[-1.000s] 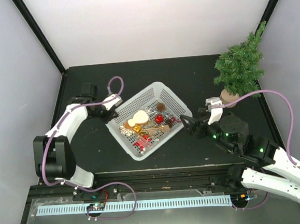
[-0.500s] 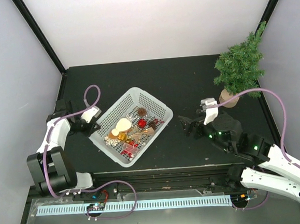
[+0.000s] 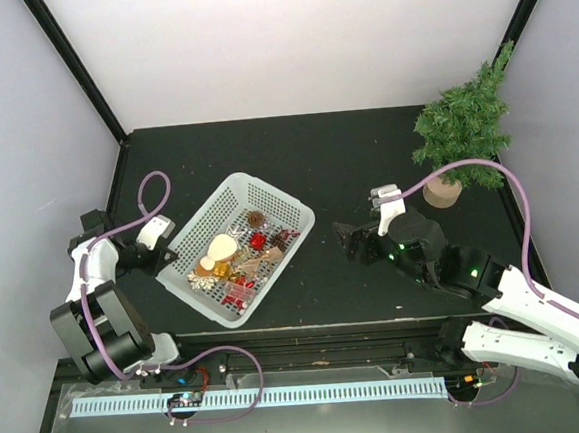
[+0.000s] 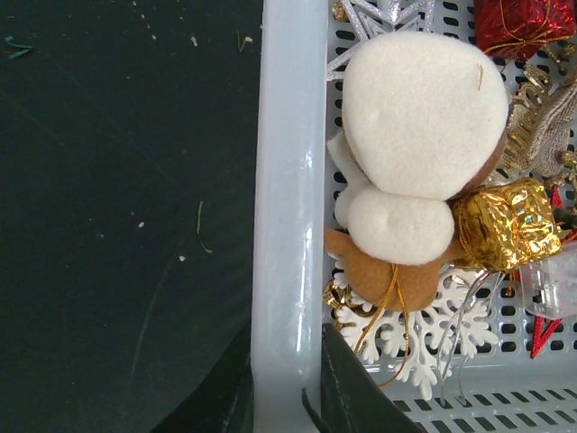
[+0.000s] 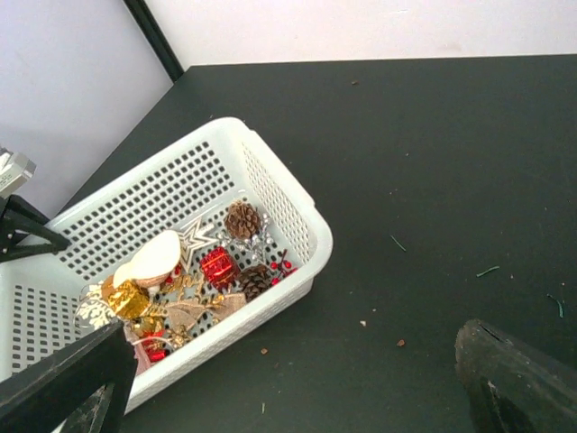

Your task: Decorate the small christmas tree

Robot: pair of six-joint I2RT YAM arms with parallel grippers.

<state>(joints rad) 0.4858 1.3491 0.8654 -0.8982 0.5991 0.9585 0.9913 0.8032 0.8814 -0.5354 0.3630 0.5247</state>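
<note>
Over the last second the white perforated basket point(image 3: 276, 194) of ornaments has been dragged from the middle of the top view toward its lower left. This has taken it farther from the small christmas tree point(image 3: 463, 123), which stands upright on its wooden base at the upper right of that view, well apart from the basket. Decorating is judged not yet begun: no ornament can be made out on the branches, and the cream felt ornament point(image 4: 419, 126), gold gift box point(image 4: 505, 225), white snowflake point(image 4: 406, 338) and pine cone point(image 5: 242, 219) all lie in the basket. The left gripper point(image 4: 288, 410) is nearly pressed together, the basket's rim being pinched between one finger inside and one outside. The right gripper point(image 5: 288, 397) has been brought leftward after the basket. Its jaws are spread wide, nothing is held or touched, and it hangs near the basket's right corner, pointed at it.
</note>
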